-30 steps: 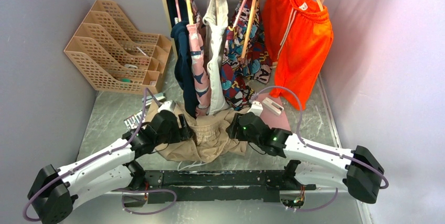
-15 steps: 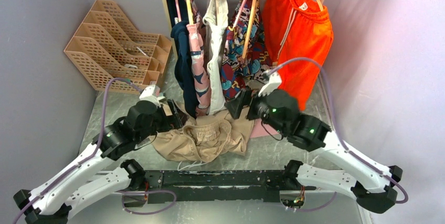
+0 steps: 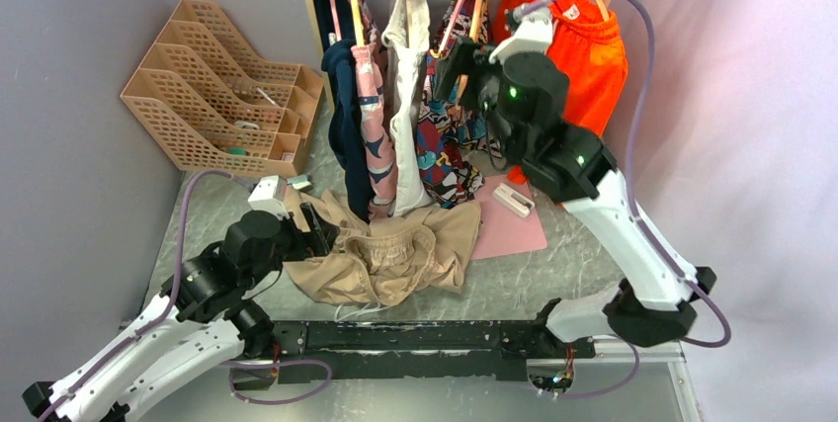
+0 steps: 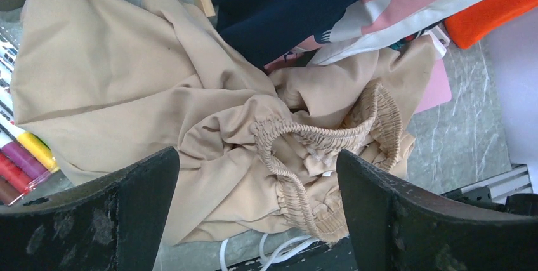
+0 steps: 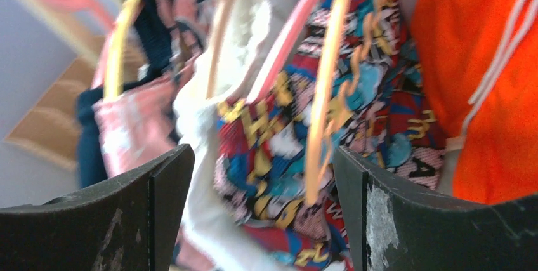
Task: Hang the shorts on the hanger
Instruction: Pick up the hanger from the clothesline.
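Beige shorts (image 3: 395, 262) are seen crumpled. L gripper (image 4: 257, 182) is held wide open just over them, R gripper (image 5: 259, 169) wide open well above, by hanger (image 5: 326, 93).

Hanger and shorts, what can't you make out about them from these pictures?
- Hanger: blurred in the right wrist view, and its hook is cut off by the top edge.
- Shorts: the far edge is hidden under the hanging clothes in the left wrist view. In the top view the left gripper covers one corner.
- Markers: cut off by the left edge of the left wrist view.
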`<state>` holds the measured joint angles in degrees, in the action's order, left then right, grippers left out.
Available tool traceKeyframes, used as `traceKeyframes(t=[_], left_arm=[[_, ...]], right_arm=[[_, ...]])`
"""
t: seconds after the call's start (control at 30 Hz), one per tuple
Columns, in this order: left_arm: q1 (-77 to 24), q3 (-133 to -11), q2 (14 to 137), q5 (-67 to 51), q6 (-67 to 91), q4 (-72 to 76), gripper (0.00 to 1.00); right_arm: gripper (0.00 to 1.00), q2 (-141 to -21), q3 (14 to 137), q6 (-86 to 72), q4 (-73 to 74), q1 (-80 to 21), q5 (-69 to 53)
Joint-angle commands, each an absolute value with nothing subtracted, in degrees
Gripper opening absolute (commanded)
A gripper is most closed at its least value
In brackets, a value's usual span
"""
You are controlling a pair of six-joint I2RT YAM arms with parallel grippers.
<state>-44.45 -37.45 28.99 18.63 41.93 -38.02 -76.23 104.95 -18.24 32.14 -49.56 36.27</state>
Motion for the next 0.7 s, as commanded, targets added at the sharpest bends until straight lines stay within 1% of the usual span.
traceKeyframes(t=[0.0, 0.03, 0.13, 0.27, 0.37, 0.5, 0.6, 0.67], left_arm=[[-44.2, -38.5, 27.8, 17.5, 38.6, -35.5, 0.97], [-44.3, -39.2, 28.0, 17.7, 37.5, -35.7, 0.97], [-44.3, -41.8, 29.4, 18.8, 33.9, -37.6, 0.97], [-44.3, -41.5, 29.3, 20.7, 32.6, -38.2, 0.98], [-44.3, -39.5, 27.5, 18.0, 31.7, -35.1, 0.96], [-44.3, -38.8, 26.5, 18.5, 31.5, -34.3, 0.96], [-44.3, -38.5, 26.7, 18.7, 31.2, -34.0, 0.95], [-44.3, -38.4, 27.1, 18.2, 31.0, -33.8, 0.95]], right_arm=[[0.82, -80.8, 110.4, -17.8, 35.0, -39.5, 30.9], [0.81, -81.3, 110.4, -18.5, 34.5, -36.8, 29.1], [0.79, -79.8, 106.5, -19.9, 29.8, -33.1, 23.8], [0.77, -79.2, 103.5, -20.2, 25.8, -32.0, 19.5], [0.76, -80.1, 103.9, -20.1, 25.5, -31.6, 18.4], [0.73, -82.0, 105.5, -19.7, 26.5, -31.2, 18.3], [0.66, -83.3, 106.1, -19.6, 27.4, -30.6, 19.1], [0.63, -83.5, 105.7, -19.6, 27.3, -30.0, 19.1]])
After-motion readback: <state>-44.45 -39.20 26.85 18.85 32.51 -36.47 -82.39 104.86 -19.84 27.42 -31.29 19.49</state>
